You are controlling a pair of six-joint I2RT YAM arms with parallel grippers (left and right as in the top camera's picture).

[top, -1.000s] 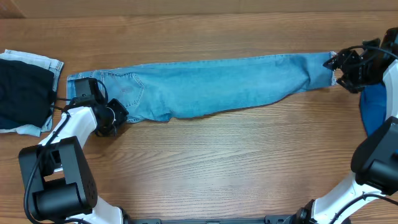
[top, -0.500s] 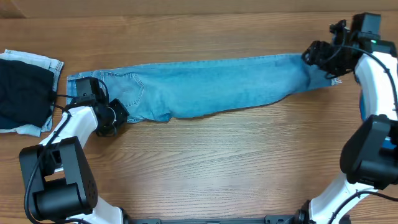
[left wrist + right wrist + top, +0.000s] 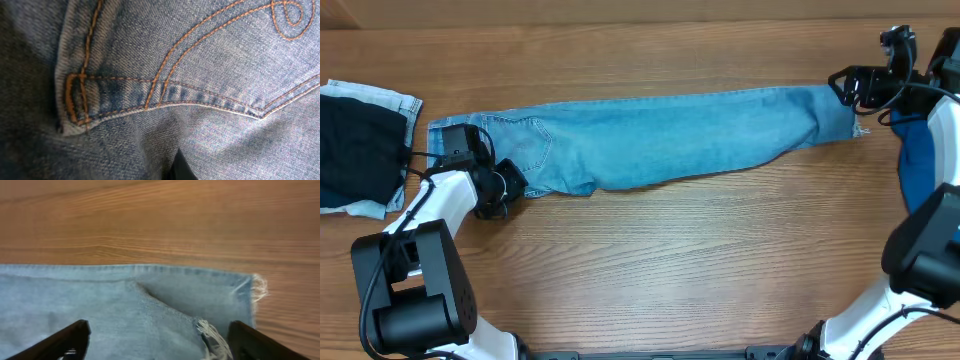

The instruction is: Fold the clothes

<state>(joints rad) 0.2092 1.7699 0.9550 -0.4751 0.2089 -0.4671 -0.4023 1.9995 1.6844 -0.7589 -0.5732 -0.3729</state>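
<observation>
The light-wash blue jeans (image 3: 670, 135) lie stretched across the table, waist at the left and frayed hem (image 3: 850, 112) at the right. My left gripper (image 3: 503, 187) sits at the lower edge of the waist. Its wrist view is filled with denim, showing a back pocket seam (image 3: 210, 97) and its stitched corner (image 3: 77, 97), and the cloth bunches at the jaws, which are hidden. My right gripper (image 3: 843, 85) hovers just behind the hem end. In its wrist view it (image 3: 160, 347) is open wide, with the frayed hem (image 3: 212, 332) lying between its fingers (image 3: 70, 339).
A stack of dark navy and pale denim (image 3: 360, 150) lies at the left edge. A bright blue garment (image 3: 920, 170) lies at the right edge under my right arm. Bare wooden table (image 3: 670, 250) lies in front of the jeans.
My right gripper swung from the right of the hem in over the leg end, then back right and away. The hem does not lie flat. My left arm has not moved.
</observation>
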